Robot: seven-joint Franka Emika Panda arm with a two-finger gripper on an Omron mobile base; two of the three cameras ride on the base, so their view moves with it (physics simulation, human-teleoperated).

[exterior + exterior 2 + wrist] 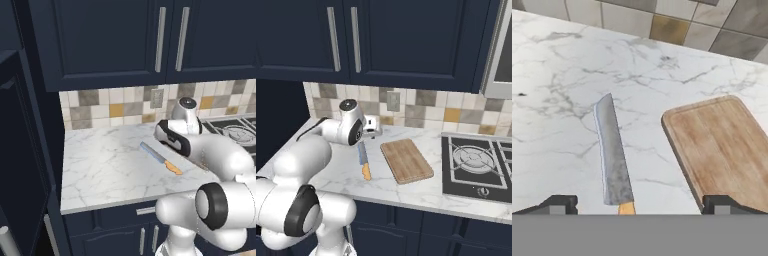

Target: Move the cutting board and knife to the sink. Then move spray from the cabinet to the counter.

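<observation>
While on counter (421, 192), knife (363, 161) beside board (406, 160)

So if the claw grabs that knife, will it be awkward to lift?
Probably a little. The knife lies flat on smooth marble counter, so it may slide when nudged. It looks thin and rigid, likely light. Its short orange handle offers little to grip.

A home kitchen is showing here — dark navy wall cupboards (381, 40) with long silver handles are hanging over a white marble counter (105, 170), a tiled backsplash (421, 112) is running behind it, and a gas hob (476, 162) is sitting beside a wooden cutting board (406, 160) and a knife (363, 161).
</observation>
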